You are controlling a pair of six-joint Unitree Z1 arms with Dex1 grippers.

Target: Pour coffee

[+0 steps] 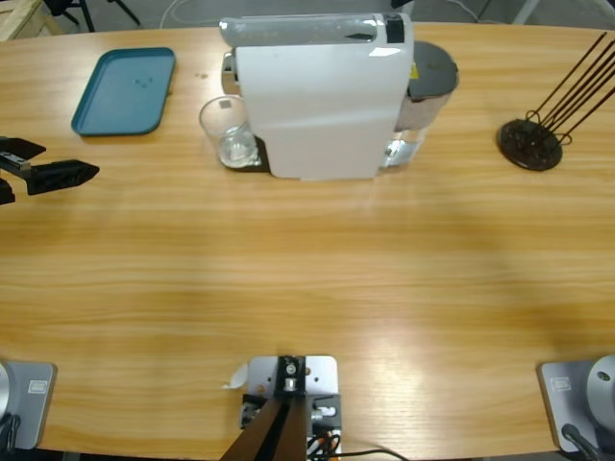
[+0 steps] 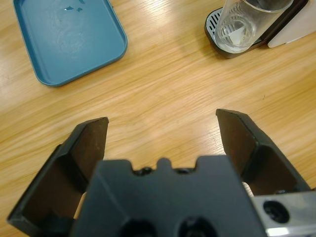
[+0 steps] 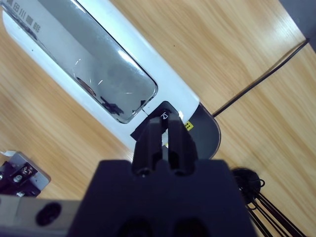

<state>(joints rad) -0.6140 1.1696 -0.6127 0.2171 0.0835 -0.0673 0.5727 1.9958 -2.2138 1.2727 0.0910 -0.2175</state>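
The white coffee machine (image 1: 317,96) stands at the table's far middle. A clear glass (image 1: 229,133) sits on its black drip tray (image 2: 217,42), on the machine's left side in the high view. The glass is empty. My right gripper (image 3: 165,123) is shut above the machine's top, its tips at a small black button (image 3: 165,114). It shows in the high view as a black piece at the machine's top right (image 1: 396,27). My left gripper (image 2: 163,121) hangs open over bare table, well short of the glass, at the left edge in the high view (image 1: 62,163).
A teal tray (image 1: 125,91) lies at the far left, near my left gripper. A black wire rack (image 1: 530,142) stands at the far right. The machine's grey water tank (image 1: 430,72) is at its right end.
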